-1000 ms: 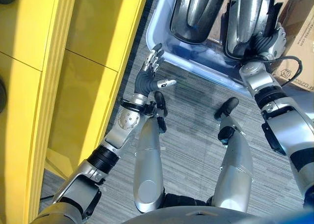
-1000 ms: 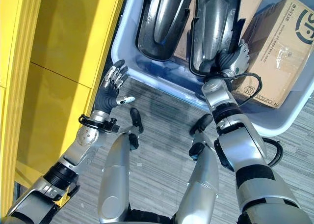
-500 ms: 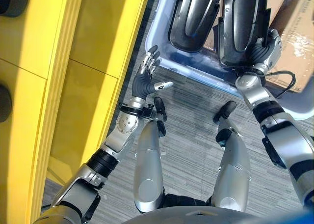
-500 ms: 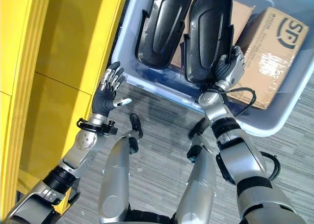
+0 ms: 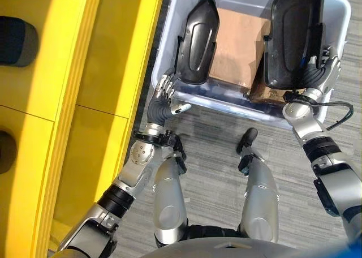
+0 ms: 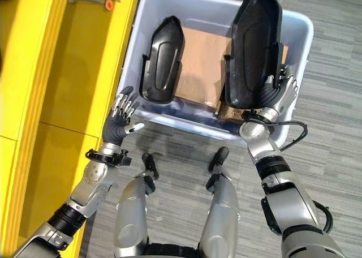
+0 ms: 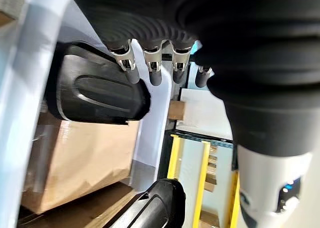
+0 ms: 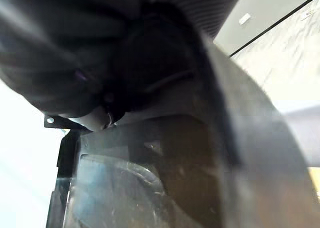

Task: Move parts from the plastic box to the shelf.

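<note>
Plastic box: pale blue-grey rectangular plastic box (image 6: 300,54) stands on the grey carpeted floor (image 6: 181,156), just right of the yellow metal shelf (image 6: 79,71).
Right part: large black moulded plastic part (image 6: 254,48) is held up over the box's right side, rising above the rim.
Right hand: right hand (image 6: 278,94) is at the near lower edge of that part with fingers wrapped round it, clamped on it.
Left part: smaller black moulded plastic part (image 6: 163,60) leans inside the box along its left wall.
Left hand: left hand (image 6: 120,122) hovers just outside the box's near left corner, fingers straight and spread, holding nothing.
Cardboard: brown cardboard carton (image 6: 201,63) lies in the box between the two parts.
</note>
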Motion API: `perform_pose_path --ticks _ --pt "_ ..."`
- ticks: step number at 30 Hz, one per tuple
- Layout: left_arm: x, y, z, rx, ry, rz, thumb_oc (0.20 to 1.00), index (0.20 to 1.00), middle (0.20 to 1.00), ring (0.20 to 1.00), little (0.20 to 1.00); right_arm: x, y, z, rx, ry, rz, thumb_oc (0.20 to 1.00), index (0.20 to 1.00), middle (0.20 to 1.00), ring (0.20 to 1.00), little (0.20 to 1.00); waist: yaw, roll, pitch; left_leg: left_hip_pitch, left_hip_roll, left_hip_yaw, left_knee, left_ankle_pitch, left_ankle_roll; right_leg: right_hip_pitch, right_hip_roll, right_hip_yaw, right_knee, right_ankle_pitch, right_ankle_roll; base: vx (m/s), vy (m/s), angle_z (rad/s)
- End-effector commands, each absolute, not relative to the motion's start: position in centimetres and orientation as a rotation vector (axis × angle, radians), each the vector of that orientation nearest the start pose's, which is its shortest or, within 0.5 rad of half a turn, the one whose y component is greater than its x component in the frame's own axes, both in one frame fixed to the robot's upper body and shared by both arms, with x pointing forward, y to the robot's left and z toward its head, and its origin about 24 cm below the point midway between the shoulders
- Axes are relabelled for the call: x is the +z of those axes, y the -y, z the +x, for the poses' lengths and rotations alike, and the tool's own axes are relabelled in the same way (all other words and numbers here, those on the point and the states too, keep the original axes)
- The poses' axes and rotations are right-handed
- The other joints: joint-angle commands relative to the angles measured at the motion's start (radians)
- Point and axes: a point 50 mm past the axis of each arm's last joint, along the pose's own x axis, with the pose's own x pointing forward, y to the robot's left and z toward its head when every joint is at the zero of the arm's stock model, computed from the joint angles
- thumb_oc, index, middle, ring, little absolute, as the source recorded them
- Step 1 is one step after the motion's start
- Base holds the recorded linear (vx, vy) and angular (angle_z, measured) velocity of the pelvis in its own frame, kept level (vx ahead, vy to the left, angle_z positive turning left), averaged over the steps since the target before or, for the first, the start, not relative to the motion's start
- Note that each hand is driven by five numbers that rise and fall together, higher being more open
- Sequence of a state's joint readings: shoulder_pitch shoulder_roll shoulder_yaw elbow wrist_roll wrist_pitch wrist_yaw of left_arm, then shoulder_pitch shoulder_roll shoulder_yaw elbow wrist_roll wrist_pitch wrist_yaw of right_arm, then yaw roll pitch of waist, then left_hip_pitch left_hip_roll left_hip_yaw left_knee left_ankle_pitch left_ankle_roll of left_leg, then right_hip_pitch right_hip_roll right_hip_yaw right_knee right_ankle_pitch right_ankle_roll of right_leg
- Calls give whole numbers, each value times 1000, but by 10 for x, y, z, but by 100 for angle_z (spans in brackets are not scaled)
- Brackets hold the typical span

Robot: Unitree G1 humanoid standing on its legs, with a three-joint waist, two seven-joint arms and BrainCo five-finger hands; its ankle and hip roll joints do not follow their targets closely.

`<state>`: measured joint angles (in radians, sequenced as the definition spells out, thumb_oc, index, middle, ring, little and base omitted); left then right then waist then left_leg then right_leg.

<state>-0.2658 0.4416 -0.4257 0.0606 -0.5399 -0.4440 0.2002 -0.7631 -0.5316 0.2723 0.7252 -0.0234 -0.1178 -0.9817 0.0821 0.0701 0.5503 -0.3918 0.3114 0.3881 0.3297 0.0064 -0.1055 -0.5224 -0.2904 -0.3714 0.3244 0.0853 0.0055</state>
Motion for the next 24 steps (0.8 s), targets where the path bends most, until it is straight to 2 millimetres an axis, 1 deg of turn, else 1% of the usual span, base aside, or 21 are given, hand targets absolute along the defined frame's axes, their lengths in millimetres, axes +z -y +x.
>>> perform_pose_path --ticks 1,2,4,5,6,7,8,9,10,11,12,14,17,20,24 --pt "125 -135 266 -269 510 -213 1000 1000 1000 1000 1000 214 251 358 -870 634 -476 200 200 200 200 200 36 19 -30 -18 13 -30 23 -38 -26 56 -60 -41 142 -177 120 50 29 -9" --pt "124 -138 265 -263 501 -216 1000 1000 1000 1000 1000 215 249 359 -836 618 -434 200 200 200 200 200 39 18 -30 16 9 -29 18 -39 -24 93 -58 -48 140 -183 118 47 28 -6" --pt "124 -140 263 -257 505 -208 1000 1000 1000 1000 1000 214 247 359 -800 611 -396 200 200 200 200 200 40 16 -30 41 2 -30 11 -39 -20 117 -56 -52 135 -185 116 -5 15 3" --pt "123 -144 261 -250 499 -209 1000 1000 1000 1000 1000 214 241 357 -754 627 -375 200 200 200 200 200 42 14 -30 66 -3 -16 -2 -23 -2 145 -55 -68 119 -170 101 -26 24 8" --pt "121 -146 260 -239 489 -211 1000 1000 1000 1000 1000 212 237 356 -713 629 -363 200 200 200 200 200 41 11 -30 93 -6 -13 -8 -23 1 174 -54 -72 110 -170 100 55 96 8" --pt "116 -155 257 -198 475 -197 1000 1000 1000 1000 1000 203 214 351 -559 615 -318 200 200 200 200 200 38 4 -34 190 -19 -10 -44 -17 5 285 -39 -81 59 -168 96 172 97 9" --pt "115 -156 256 -196 473 -194 1000 1000 1000 1000 1000 202 214 351 -553 612 -317 200 200 200 200 200 38 3 -36 202 -23 -23 -41 -35 -7 297 -40 -71 63 -185 109 181 133 8" --pt "111 -164 253 -128 468 -163 1000 1000 1000 1000 1000 189 198 345 -450 576 -276 200 200 200 200 200 39 -2 -68 240 -31 -15 -77 -9 7 346 -28 -87 16 -163 98 190 86 11" --pt "106 -173 250 -68 434 -192 1000 1000 1000 1000 1000 178 187 338 -379 537 -237 200 200 200 200 200 41 -8 -96 272 -40 -22 -102 -1 6 390 -15 -88 -23 -156 100 230 140 11" --pt "100 -187 243 5 415 -198 1000 1000 1000 1000 1000 160 169 324 -266 486 -162 200 200 200 200 200 45 -18 -141 315 -51 -36 -138 12 2 454 0 -93 -77 -145 106 205 94 21" --pt "100 -188 242 11 416 -197 1000 1000 1000 1000 1000 158 168 323 -254 481 -153 200 200 200 200 200 45 -19 -144 318 -52 -38 -140 13 2 458 1 -94 -80 -145 106 149 88 24" --pt "95 -195 235 30 404 -175 1000 1000 1000 1000 1000 148 159 312 -197 457 -101 200 200 200 200 200 58 -28 -179 343 -54 -53 -154 19 0 502 12 -101 -113 -138 109 89 64 22" --pt "91 -199 229 48 390 -144 1000 1000 1000 1000 1000 141 151 300 -140 429 -34 200 200 200 200 200 73 -38 -225 370 -55 -69 -175 24 -1 547 17 -111 -149 -128 114 64 75 27" --pt "88 -200 225 65 372 -139 1000 1000 1000 1000 1000 133 145 291 -97 390 15 200 200 200 200 200 83 -45 -261 391 -60 -78 -191 28 0 583 19 -119 -182 -116 120 55 116 12" --pt "82 -205 219 132 357 -128 1000 1000 1000 1000 1000 121 134 279 -44 329 54 200 200 200 200 200 98 -51 -300 425 -75 -90 -231 33 6 626 15 -121 -219 -103 132 40 202 12"
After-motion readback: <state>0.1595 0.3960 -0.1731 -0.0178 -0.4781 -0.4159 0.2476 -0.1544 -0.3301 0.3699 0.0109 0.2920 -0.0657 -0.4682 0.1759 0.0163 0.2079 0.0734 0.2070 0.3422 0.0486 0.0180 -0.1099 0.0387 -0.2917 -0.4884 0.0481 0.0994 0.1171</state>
